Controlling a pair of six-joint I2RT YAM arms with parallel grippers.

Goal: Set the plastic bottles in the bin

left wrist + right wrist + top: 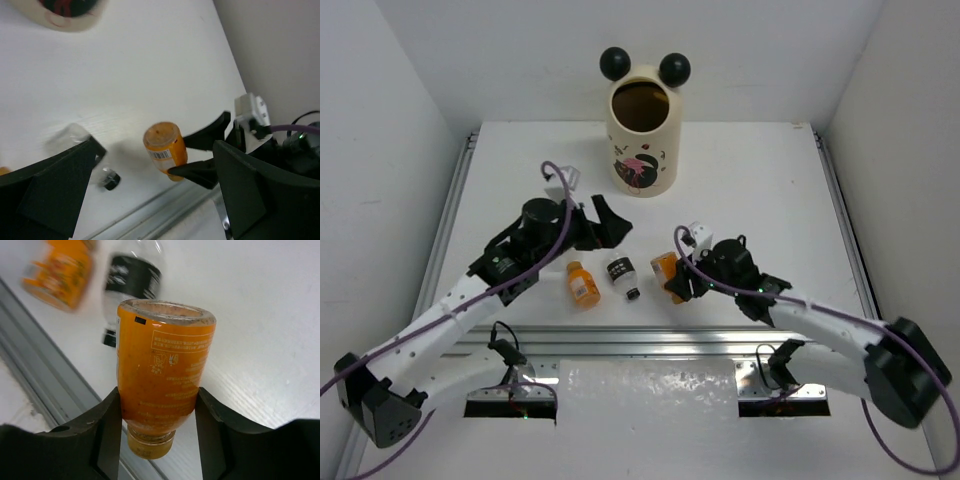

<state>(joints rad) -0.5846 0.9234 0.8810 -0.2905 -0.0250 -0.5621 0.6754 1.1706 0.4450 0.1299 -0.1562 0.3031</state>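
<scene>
My right gripper [672,278] is shut on an orange bottle [664,266], gripping its lower body near the cap; the right wrist view shows the bottle [162,370] tight between both fingers. A second orange bottle [582,283] and a clear bottle with a dark label and black cap [622,277] lie on the table between the arms. My left gripper [605,228] is open and empty, just behind those two. The cream bin [641,150] with two black ball ears stands at the back centre. No green or silvery-capped bottle is in view.
A metal rail [650,345] runs along the table's near edge, just in front of the bottles. White walls close in the table on the left, right and back. The small white piece left of the bin is the camera mount on my left gripper.
</scene>
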